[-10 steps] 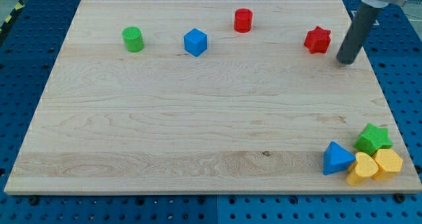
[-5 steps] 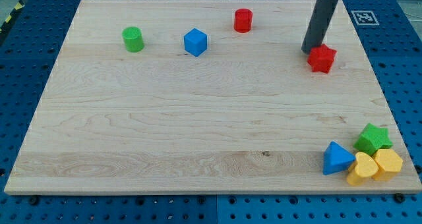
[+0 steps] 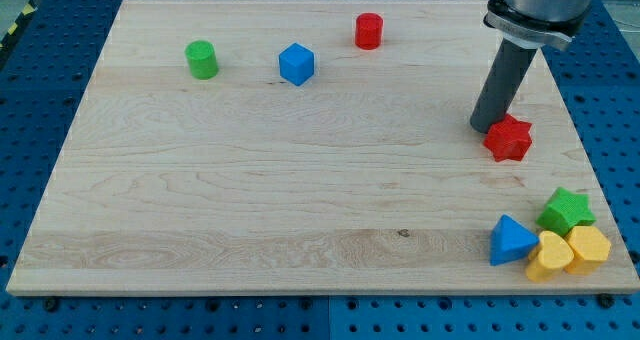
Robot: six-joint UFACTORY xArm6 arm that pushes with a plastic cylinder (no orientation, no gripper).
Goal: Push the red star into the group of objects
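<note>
The red star (image 3: 509, 138) lies on the wooden board (image 3: 250, 180) at the view's right, above the group. My tip (image 3: 484, 128) rests against the star's upper left side. The group sits at the bottom right corner: a green star (image 3: 566, 210), a blue triangular block (image 3: 511, 241) and two yellow blocks (image 3: 549, 257) (image 3: 589, 248), all touching. The red star is well apart from the group, above it.
A green cylinder (image 3: 202, 59), a blue cube (image 3: 296, 64) and a red cylinder (image 3: 369, 30) stand along the top of the board. The board's right edge runs close to the red star and the group.
My tip went from the star's right to its upper left, then pushed it down and to the right. The star moved from near the top edge toward the group. Other blocks did not move.
</note>
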